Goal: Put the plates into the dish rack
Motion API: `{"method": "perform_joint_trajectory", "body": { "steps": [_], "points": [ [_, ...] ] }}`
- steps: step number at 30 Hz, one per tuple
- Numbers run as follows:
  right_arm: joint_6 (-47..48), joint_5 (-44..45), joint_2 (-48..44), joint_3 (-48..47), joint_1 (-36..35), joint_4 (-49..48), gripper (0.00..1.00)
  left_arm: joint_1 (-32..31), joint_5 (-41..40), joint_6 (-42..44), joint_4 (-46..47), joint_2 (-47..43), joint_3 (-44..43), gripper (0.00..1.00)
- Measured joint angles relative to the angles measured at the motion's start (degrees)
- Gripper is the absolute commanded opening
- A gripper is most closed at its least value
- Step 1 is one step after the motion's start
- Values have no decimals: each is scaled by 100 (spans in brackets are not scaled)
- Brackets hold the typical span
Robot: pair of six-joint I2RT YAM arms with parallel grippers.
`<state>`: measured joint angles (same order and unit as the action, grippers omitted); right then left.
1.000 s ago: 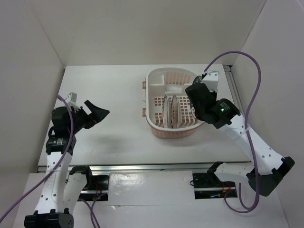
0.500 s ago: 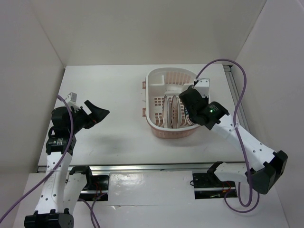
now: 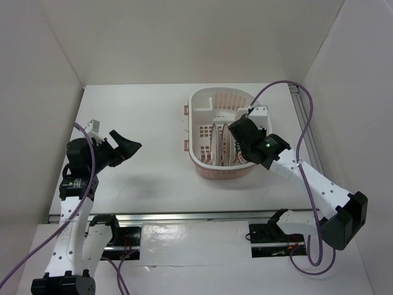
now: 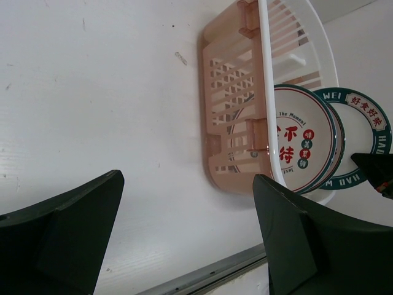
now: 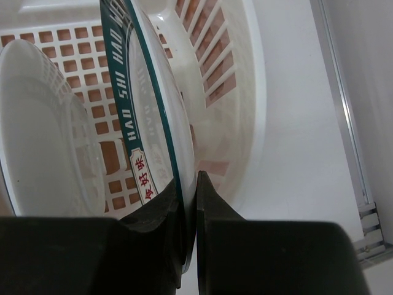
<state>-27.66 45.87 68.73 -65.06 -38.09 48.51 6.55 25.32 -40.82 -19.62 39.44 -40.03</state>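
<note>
Because the white table point(image 3: 147, 123) shows no plates lying on it in the overhead view, the work at this moment sits inside the dish rack point(image 3: 195, 106), which stands right of centre, within the right arm's reach and well apart from the left arm. Two plates stand on edge in the rack, side by side and close together, faces roughly parallel. The motif plate point(image 4: 301, 147), white with red and green lettering, is the one nearer the left arm. The dark-rimmed plate point(image 5: 144, 110) is a third one, held in the right gripper.

The right gripper point(image 5: 195, 184) is closed narrow on the near rim of the dark-rimmed plate, one finger on each face. From the fingers point(image 5: 215, 209) the plate runs straight ahead, edge-on, deeper into the rack, with the rack's grid wall just to its right. Whether its lower edge already rests in the slotted bottom is hidden.

The next move probably turns on that: if the plate is seated, opening the fingers and backing straight out along its plane should leave it upright beside its neighbour. The left gripper point(image 4: 187, 181) hangs over bare table with fingers spread wide, holding nothing.
</note>
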Motion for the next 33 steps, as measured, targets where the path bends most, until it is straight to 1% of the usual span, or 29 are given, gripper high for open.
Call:
{"method": "perform_joint_trajectory", "body": {
  "steps": [14,24,26,31,32,33],
  "points": [
    [-142,0,22,361,0,-275,0,0,-48,24,-120,-61,0,100],
    [-177,46,55,442,-68,-310,0,0,-61,24,-138,-61,0,100],
    [-199,46,61,479,-101,-321,4,0,-68,26,-138,-61,0,100],
    [-260,63,63,568,-192,-337,9,0,-103,26,-138,-57,0,100],
    [-264,76,63,575,-203,-337,11,0,-105,26,-138,-57,0,100],
    [-273,87,63,581,-208,-339,17,0,-107,26,-138,-57,0,100]
  ]
}}
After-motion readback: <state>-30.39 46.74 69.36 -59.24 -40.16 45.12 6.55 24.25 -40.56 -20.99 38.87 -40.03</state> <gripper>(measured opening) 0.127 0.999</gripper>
